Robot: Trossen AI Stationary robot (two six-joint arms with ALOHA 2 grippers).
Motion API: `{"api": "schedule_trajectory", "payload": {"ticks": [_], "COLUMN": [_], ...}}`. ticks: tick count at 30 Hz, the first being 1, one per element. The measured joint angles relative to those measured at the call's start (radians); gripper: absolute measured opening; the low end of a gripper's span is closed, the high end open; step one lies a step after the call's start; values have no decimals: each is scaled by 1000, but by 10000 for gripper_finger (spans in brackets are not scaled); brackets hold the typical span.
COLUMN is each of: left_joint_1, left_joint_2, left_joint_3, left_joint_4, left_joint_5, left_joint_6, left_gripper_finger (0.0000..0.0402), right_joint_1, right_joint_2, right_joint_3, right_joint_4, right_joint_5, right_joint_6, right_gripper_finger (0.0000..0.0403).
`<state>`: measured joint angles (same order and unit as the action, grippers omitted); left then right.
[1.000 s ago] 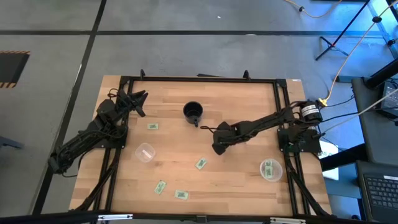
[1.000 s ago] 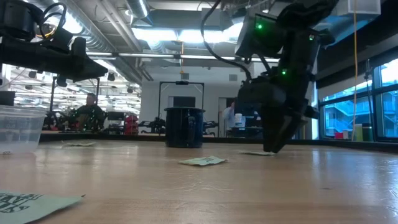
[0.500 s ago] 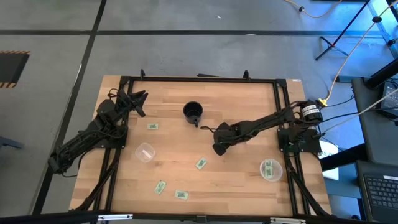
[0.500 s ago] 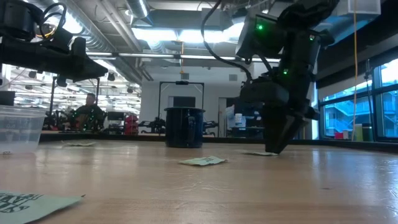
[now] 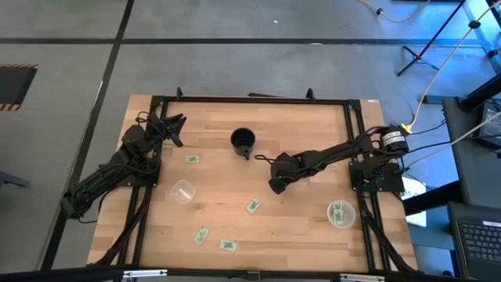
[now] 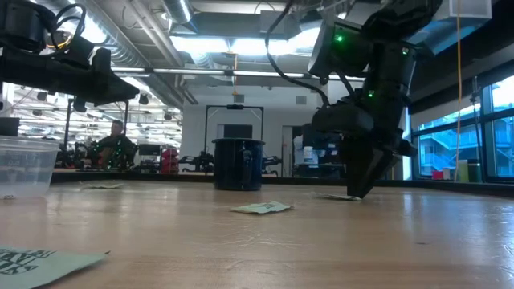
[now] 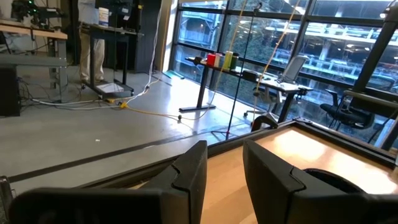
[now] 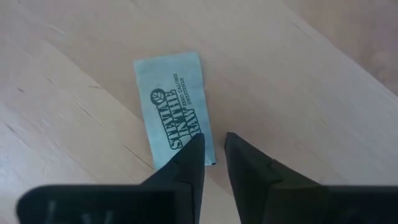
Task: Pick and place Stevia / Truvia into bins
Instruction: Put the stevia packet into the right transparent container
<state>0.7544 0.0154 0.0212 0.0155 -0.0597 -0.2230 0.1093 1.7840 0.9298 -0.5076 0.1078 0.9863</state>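
While the sachet point(image 8: 178, 106) lay flat on the wood near the middle of the table point(image 5: 305, 235), printed side up, the right gripper point(image 8: 211, 152) stood over its near edge with the fingertips point(image 8: 194, 149) drawn almost together, one tip overlapping the paper's corner. Whether the paper was actually pinched could not be told. Against the pictures of a second and half a second before, the gripper point(image 6: 363, 189) had shifted only slightly in the low view, edging sideways at the table surface, and the sachet point(image 6: 337, 197) beneath it looked undisturbed. By my judgement the grasp was being closed or adjusted, not yet lifted.

Other sachets lay where they had been: one point(image 5: 252, 206) just toward the front edge from the gripper point(image 5: 275, 186), two point(image 5: 202, 234) point(image 5: 228, 245) near the front edge, one point(image 5: 192, 159) toward the left side. The right cup point(image 5: 340, 213) near the front right corner already held green sachets; the left cup point(image 5: 182, 192) looked empty. A black mug point(image 5: 243, 141) stood toward the back edge. The left gripper point(image 7: 224, 171) waited at the back left corner, fingers slightly parted, unmoved.
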Motion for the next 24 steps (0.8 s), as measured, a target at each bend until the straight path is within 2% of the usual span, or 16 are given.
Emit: {"api": "schedule_trajectory", "payload": {"ticks": [8,14,24], "left_joint_1": [0,0,0], "left_joint_2": [0,0,0], "left_joint_3": [0,0,0], "left_joint_4": [-1,-1,-1], "left_joint_5": [0,0,0], "left_joint_6": [0,0,0], "left_gripper_finger": [100,100,100], "right_joint_1": [0,2,12], "right_joint_2": [1,1,-39], "right_joint_3": [-1,-1,5], "right_joint_4": [-7,-24,-79], "right_joint_5": [-11,15,50], "right_joint_6": [-15,-81,-141], "right_gripper_finger": [45,7,2]}}
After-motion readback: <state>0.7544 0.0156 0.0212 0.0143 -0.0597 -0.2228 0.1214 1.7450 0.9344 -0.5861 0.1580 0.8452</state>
